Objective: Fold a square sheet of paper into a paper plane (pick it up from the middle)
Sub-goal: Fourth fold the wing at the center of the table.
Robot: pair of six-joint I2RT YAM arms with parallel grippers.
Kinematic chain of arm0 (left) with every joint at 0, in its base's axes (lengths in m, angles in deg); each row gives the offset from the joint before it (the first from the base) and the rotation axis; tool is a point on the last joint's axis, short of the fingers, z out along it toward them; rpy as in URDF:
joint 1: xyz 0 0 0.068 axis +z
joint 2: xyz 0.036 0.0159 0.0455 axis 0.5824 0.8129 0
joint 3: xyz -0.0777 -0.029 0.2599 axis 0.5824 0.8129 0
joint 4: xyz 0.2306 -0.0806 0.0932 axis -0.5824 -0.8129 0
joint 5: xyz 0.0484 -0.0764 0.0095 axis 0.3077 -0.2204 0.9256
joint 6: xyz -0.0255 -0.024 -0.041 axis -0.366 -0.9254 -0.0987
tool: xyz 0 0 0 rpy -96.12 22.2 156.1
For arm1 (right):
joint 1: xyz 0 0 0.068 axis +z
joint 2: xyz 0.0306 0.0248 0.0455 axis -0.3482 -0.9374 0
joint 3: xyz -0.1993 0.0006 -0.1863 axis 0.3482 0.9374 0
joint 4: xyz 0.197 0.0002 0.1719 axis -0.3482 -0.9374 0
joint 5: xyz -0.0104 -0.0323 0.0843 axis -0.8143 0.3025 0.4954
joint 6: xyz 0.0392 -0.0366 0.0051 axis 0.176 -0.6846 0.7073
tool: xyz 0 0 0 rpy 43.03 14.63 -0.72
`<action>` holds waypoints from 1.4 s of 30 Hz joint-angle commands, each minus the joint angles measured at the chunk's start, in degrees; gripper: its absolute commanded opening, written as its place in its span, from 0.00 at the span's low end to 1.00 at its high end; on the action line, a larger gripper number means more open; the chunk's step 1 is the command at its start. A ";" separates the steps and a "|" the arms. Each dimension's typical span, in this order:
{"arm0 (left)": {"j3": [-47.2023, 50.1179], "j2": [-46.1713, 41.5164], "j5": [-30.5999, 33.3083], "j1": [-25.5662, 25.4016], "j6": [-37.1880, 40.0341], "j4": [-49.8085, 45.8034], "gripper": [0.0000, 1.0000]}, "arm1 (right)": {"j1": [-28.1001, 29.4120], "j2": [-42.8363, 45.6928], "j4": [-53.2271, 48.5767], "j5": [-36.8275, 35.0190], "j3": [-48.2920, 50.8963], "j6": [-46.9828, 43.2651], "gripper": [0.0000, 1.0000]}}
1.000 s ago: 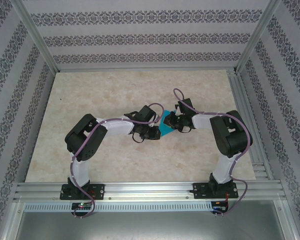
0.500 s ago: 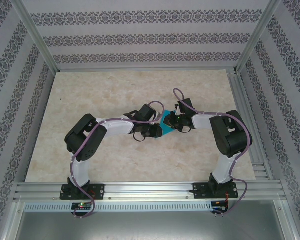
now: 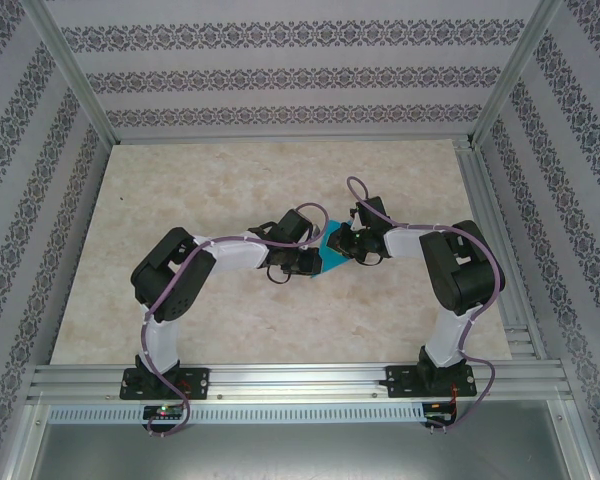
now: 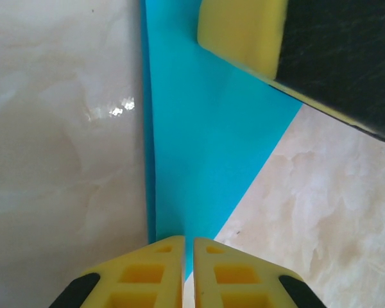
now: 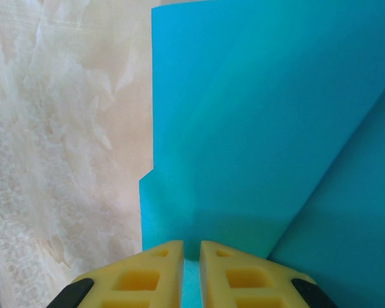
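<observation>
Top external: your square sheet of paper (image 3: 331,257) lies folded at the centre of the table (image 3: 180,190), between both pincers.
Left pincer (image 4: 188,247): slightly open over the paper's tip, 6 o'clock in left wrist.
Right pincer (image 5: 192,249): slightly open over the paper, 6 o'clock too.

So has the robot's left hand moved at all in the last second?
Yes, slightly: the left hand has edged toward the back wall, uncovering the front tip of the teal paper.

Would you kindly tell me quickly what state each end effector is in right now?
Left end effector: slightly open, over the narrow end of the thin folded teal-blue paper sheet.
Right end effector: slightly open, over the same sheet.
</observation>
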 commanded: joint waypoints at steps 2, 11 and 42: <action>-1.28 1.42 1.11 0.07 1.06 -3.68 0.12 | -0.39 -4.94 -5.61 -6.07 2.92 -0.73 0.17; -1.05 1.60 5.41 0.07 2.14 -7.48 0.11 | -0.48 -5.03 -5.46 -6.30 3.06 -0.75 0.17; -1.40 0.40 0.36 0.03 0.45 -6.08 0.14 | -0.65 -5.86 -4.55 -5.81 3.60 -0.20 0.16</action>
